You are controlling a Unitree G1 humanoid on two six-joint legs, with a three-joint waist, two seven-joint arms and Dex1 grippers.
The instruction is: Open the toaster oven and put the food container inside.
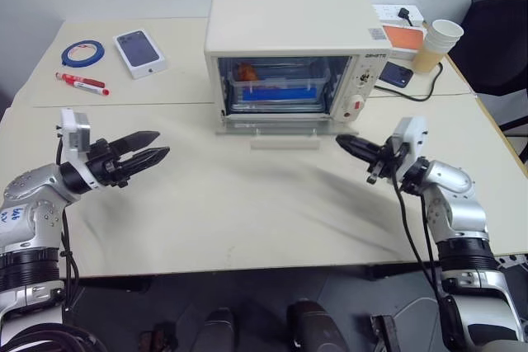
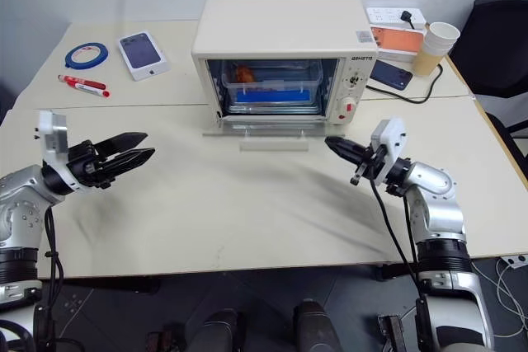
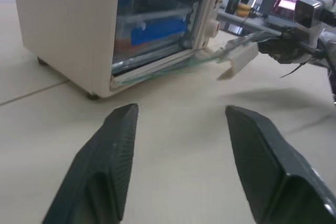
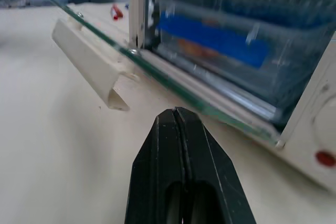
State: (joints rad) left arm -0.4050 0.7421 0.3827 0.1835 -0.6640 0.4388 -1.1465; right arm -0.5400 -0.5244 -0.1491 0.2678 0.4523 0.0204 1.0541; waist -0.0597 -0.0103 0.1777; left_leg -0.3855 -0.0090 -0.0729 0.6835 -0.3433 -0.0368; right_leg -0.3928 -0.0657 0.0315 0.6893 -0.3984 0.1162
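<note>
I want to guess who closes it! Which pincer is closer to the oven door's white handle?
Right. The right pincer, shut, sits just off the right end of the white handle on the folded-down door of the toaster oven. The left pincer, open, hangs farther off to the handle's left.

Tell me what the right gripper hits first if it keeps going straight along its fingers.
Likely the toaster oven's lowered glass door: the shut right gripper aims at its edge, with the handle bar alongside. Depth is unclear.
</note>
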